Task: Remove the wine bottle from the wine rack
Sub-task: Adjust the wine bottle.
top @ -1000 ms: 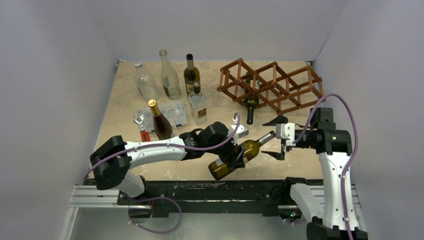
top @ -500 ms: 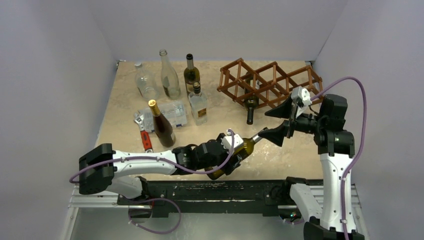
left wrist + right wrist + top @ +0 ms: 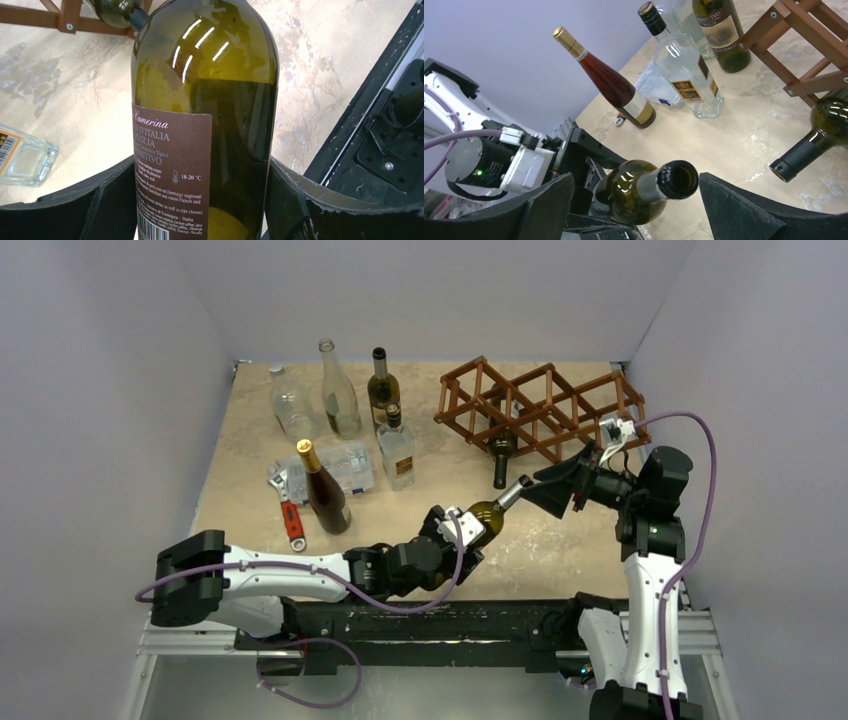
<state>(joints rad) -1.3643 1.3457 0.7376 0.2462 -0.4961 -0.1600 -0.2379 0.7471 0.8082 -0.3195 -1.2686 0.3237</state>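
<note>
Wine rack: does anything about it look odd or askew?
Yes. One dark bottle pokes out of the bottom cell of the wine rack, neck sloping down toward the table, as if half slid out.

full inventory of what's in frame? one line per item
wine rack: 1, reddish-brown wood, back right
racked wine bottle: 1, dark green, rack's front cell, neck pointing nearward
held wine bottle: 1, olive green, uncapped, off the rack, near centre
squat clear bottle: 1, colourless, back left
tall clear bottle: 1, colourless, beside it
standing wine bottle: 1, dark green, back centre
square spirit bottle: 1, clear, black cap, centre
gold-capped bottle: 1, reddish-amber, left centre
plastic box: 1, clear, between those two
red-handled tool: 1, left
table: 1, beige marbled
left gripper: black, shut on held wine bottle
right gripper: black, open, flanking its mouth
</note>
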